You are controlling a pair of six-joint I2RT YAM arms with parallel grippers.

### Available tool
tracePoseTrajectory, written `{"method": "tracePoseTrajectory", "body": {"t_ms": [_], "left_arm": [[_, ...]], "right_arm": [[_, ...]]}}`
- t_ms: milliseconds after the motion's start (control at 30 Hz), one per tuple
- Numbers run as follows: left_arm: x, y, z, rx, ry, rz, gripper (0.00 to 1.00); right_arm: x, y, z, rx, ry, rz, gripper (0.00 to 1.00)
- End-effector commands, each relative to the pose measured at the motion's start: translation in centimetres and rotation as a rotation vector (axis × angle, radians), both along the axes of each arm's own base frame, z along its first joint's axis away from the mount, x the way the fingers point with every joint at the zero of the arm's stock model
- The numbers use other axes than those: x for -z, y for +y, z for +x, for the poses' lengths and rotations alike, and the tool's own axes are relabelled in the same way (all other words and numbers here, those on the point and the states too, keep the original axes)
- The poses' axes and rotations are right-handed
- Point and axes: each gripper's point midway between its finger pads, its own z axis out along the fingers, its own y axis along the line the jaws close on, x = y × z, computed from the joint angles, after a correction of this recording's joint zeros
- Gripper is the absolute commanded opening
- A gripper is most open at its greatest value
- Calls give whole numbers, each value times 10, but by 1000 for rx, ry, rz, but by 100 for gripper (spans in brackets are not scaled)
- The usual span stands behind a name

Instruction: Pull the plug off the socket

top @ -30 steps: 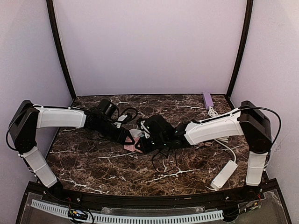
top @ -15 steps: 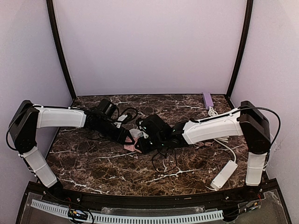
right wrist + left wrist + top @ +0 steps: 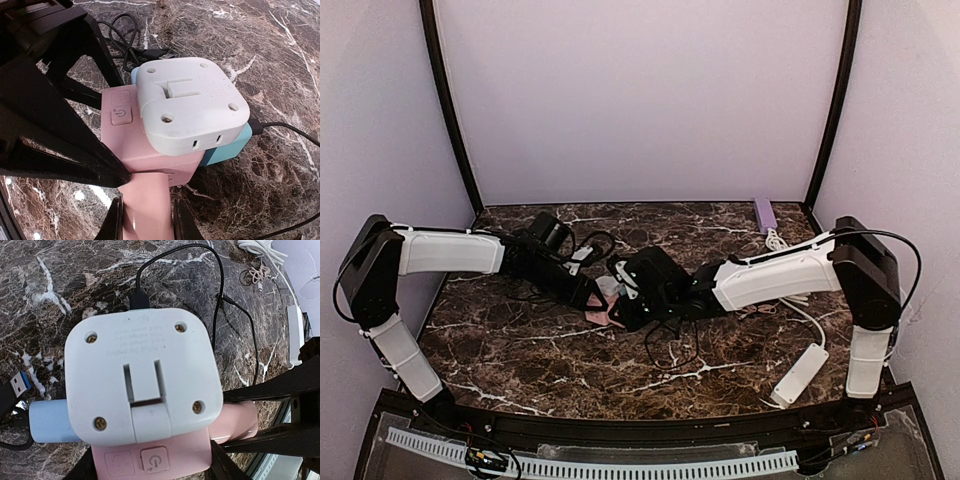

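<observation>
The pink cube socket (image 3: 145, 145) sits between both grippers at the table's middle (image 3: 604, 313). A white square adapter (image 3: 192, 107) lies on its top face, with a light blue block (image 3: 227, 145) beside it. A smaller pink plug block (image 3: 147, 210) sticks out of the socket's side. My right gripper (image 3: 147, 222) is shut on this pink plug. My left gripper (image 3: 150, 471) is shut on the socket (image 3: 165, 457), a dark finger on either side. In the top view the left gripper (image 3: 590, 297) and right gripper (image 3: 625, 306) meet over the socket, mostly hiding it.
A black cable (image 3: 142, 295) runs from the light blue block and loops over the marble table (image 3: 520, 350). A long white power strip (image 3: 800, 373) lies at the front right, with its white cord (image 3: 782, 243). A purple block (image 3: 764, 213) sits at the back right. A blue USB plug (image 3: 19, 382) lies nearby.
The right wrist has shifted slightly left and back again. Both grips look unchanged and the pink plug still sits against the socket.
</observation>
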Motion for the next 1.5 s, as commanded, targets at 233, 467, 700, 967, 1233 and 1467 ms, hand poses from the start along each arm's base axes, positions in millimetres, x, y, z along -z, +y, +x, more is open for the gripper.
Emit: {"method": "tracePoseTrajectory", "body": {"t_ms": [233, 467, 700, 967, 1233, 1467], "left_arm": [[-26, -10, 3, 45, -63, -65, 16], [-26, -6, 7, 19, -86, -39, 15], [-34, 14, 20, -52, -195, 41, 14], [-41, 18, 22, -63, -231, 46, 13], [-41, 13, 18, -32, -210, 28, 13], [-52, 2, 8, 59, -206, -31, 12]], "right_arm": [[-56, 23, -25, -244, -112, 195, 0], [-53, 21, -20, -188, -85, 203, 0], [-51, 11, -1, 9, -31, 194, 0], [-55, 11, 6, 70, -16, 188, 0], [-62, 19, -3, -16, -61, 202, 0], [-70, 25, -22, -164, -111, 242, 0]]}}
